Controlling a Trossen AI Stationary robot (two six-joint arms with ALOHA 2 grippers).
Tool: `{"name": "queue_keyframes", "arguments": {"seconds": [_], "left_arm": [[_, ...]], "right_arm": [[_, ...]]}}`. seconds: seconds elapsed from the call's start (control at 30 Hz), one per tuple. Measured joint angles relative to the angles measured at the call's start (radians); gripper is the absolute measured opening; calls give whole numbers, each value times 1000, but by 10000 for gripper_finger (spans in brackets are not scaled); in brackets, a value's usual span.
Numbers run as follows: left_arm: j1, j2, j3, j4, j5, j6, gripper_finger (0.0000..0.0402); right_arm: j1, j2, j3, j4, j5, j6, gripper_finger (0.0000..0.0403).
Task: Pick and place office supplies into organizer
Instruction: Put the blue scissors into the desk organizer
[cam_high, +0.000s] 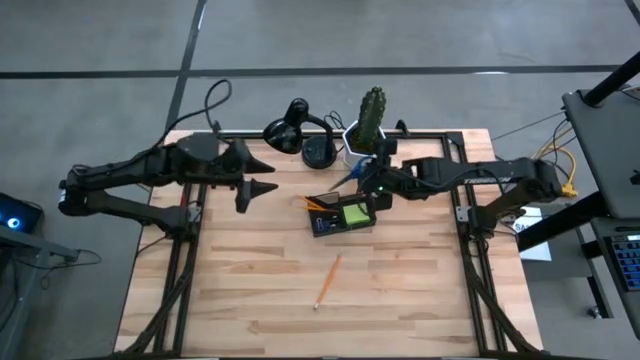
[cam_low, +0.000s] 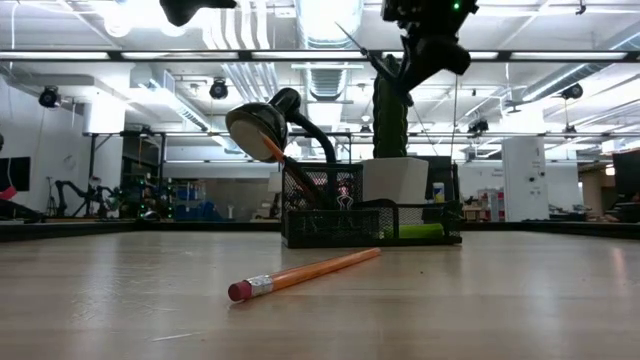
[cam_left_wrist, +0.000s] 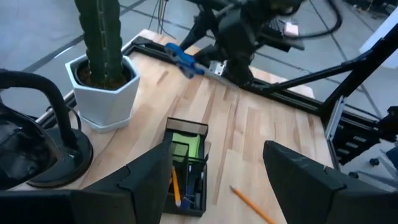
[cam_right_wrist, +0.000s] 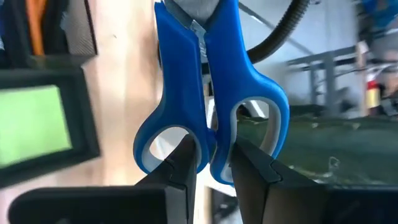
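Scissors (cam_high: 352, 176), blue-handled, sit clamped in the right end effector (cam_high: 368, 180) just above the organizer (cam_high: 342, 214) at frame centre; left end effector (cam_high: 262, 188) spread apart, centre-left. Low view: pencil (cam_low: 305, 273) on counter (cam_low: 500, 300), lower centre. Right wrist view: fingers (cam_right_wrist: 186, 163) pinch the handles.

A pale butcher-block tabletop (cam_high: 400, 290) in a black frame stands on a grey concrete floor (cam_high: 300, 40) crossed by dark seams. Beyond it, a workshop hall has white ceiling ducts (cam_low: 250, 40), bright strip lights (cam_low: 560, 10) and a white cabinet (cam_low: 524, 178).
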Motion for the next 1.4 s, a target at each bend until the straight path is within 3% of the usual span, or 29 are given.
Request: {"name": "queue_keyframes", "arguments": {"seconds": [0.2,0.47,0.77,0.93,1.27,1.4], "left_arm": [[0,-20,0,-2,-1,-6,235],[0,-7,0,5,-2,-28,235],[0,15,0,4,-3,-20,235],[-1,13,0,11,-21,3,235],[-4,16,-1,211,-19,175,235],[-4,40,-1,331,-21,173,235]], "right_arm": [[30,36,0,9,133,-143,62],[34,70,0,35,154,-147,62],[36,47,42,169,-174,274,62],[37,36,44,279,-329,418,62],[36,22,43,515,-400,643,62],[42,14,44,610,-311,676,62]]}}
